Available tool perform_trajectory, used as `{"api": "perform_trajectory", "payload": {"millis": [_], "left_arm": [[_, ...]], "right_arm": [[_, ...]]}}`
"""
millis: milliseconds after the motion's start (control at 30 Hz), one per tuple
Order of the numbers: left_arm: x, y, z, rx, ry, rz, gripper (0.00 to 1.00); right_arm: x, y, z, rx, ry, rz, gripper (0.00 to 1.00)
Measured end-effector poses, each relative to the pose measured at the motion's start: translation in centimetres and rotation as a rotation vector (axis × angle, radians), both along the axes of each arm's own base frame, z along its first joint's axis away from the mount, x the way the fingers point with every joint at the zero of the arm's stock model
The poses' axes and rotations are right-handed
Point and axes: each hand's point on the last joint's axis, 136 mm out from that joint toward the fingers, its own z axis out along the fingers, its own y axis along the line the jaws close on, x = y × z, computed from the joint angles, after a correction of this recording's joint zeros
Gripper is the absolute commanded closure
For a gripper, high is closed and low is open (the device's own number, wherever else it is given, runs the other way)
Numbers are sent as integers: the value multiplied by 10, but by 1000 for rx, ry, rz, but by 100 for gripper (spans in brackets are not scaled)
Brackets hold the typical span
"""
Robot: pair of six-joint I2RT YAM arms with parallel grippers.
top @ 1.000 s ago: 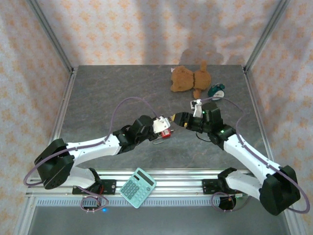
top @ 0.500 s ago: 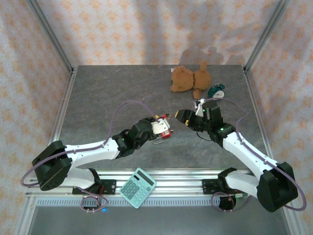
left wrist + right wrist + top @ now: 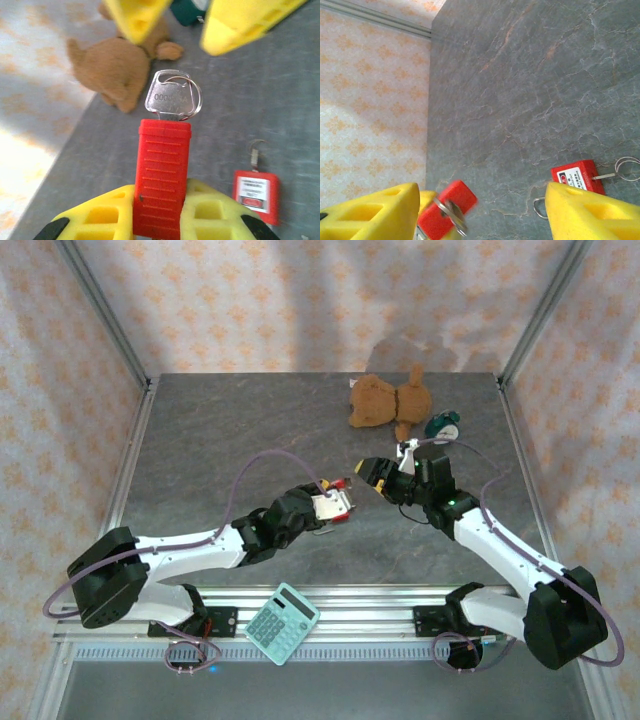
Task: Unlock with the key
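My left gripper [image 3: 160,220] is shut on a red padlock [image 3: 162,175] and holds it off the table. A silver key [image 3: 172,100] on a wire ring sticks out of the padlock's far end. My right gripper [image 3: 480,215] is open. Its yellow fingers [image 3: 245,20] stand on either side of the key, a little beyond it, and do not touch it. In the right wrist view the held padlock [image 3: 447,210] and its key sit low between the fingers, nearer the left one. In the top view both grippers meet mid-table, left [image 3: 335,502] and right [image 3: 372,472].
A second red padlock [image 3: 256,194] with a white label lies flat on the table just below the grippers, its key ring [image 3: 627,169] beside it. A brown teddy bear [image 3: 385,400] and a green round object [image 3: 442,426] lie at the back. A teal calculator [image 3: 282,623] rests on the front rail.
The right gripper has edged slightly back and opened a bit wider around the key. The left arm has shifted and turned the padlock toward it, grip unchanged.
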Motion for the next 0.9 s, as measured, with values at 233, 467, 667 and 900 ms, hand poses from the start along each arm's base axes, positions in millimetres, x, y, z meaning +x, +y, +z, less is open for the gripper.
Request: {"api": "perform_trajectory", "payload": {"millis": [233, 467, 667, 900], "left_arm": [[-8, -5, -5, -64, 169, -71, 82], [-14, -14, 3, -92, 218, -119, 82], [-14, -21, 14, -138, 241, -142, 82], [-16, -27, 9, -145, 293, -161, 81]], "right_arm": [[-6, 7, 1, 19, -15, 52, 32], [-21, 27, -8, 45, 4, 148, 31], [-31, 37, -9, 51, 6, 197, 35], [-30, 38, -6, 54, -16, 204, 54]]}}
